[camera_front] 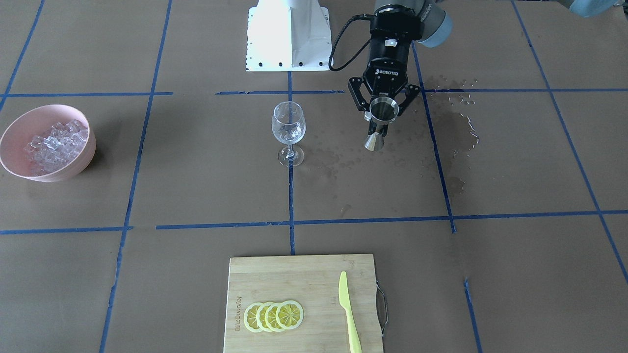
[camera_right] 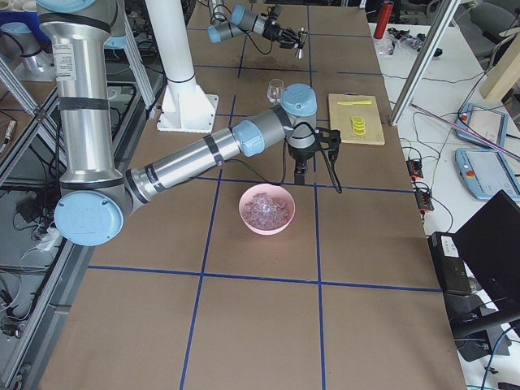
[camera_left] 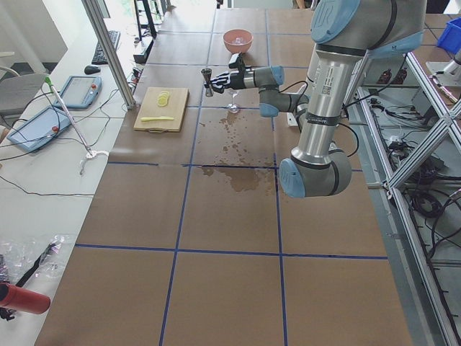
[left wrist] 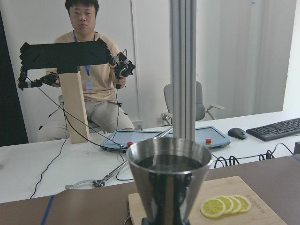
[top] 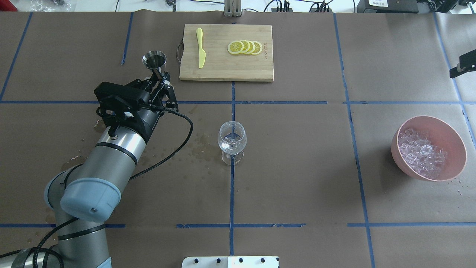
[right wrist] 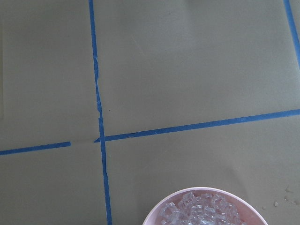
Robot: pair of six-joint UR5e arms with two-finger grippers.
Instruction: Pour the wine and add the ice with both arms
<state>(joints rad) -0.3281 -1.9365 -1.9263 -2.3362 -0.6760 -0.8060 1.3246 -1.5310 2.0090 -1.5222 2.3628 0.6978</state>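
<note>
At overhead's edge, right gripper cut off; jaws unclear

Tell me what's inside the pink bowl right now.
The pink bowl holds a heap of clear ice cubes, with nothing else showing. The ice covers the bowl's bottom, so anything beneath the heap cannot be seen.

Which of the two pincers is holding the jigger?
The left pincer, shut on the steel jigger beside the wine glass. The right pincer hangs by the pink bowl, far from the jigger.
</note>
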